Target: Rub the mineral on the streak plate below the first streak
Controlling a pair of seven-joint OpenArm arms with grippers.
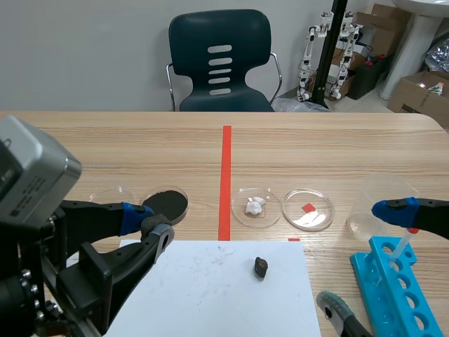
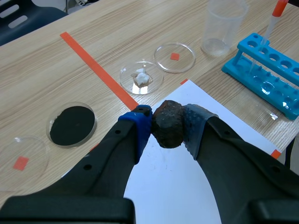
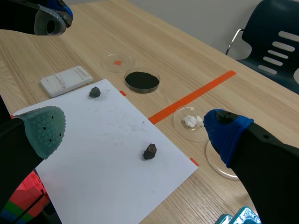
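Across a pale wood-grain bench [image 1: 140,147], split by an orange-red tape line, with a dark chair [image 1: 219,60] pushed in behind. Gripping a dark, lumpy mineral [image 2: 168,123] tight between the pads of the left jaws, held up above the white paper sheet [image 1: 210,291]. With the right jaws spread wide, holding nothing, near the blue test-tube rack [image 1: 368,277]. Seeing the white streak plate [image 3: 65,80] flat on the bench just beside the sheet's corner, near a small dark stone [image 3: 95,92] and not far from the left jaws. Can just make out the first streak on it, faint from this far. Noting also a second dark stone [image 3: 149,151] loose on the paper.

Likely ways to go wrong from here:
- Dragging the plate along the bench under a sideways rub, with no hold on it.
- Pressing too hard and crumbling the mineral, or twisting it out of the pads.
- Coming down on top of the existing mark rather than below it, given how poorly it shows.
- Nudging the small dark stone or the black-powder dish [image 1: 168,203] on the way down.
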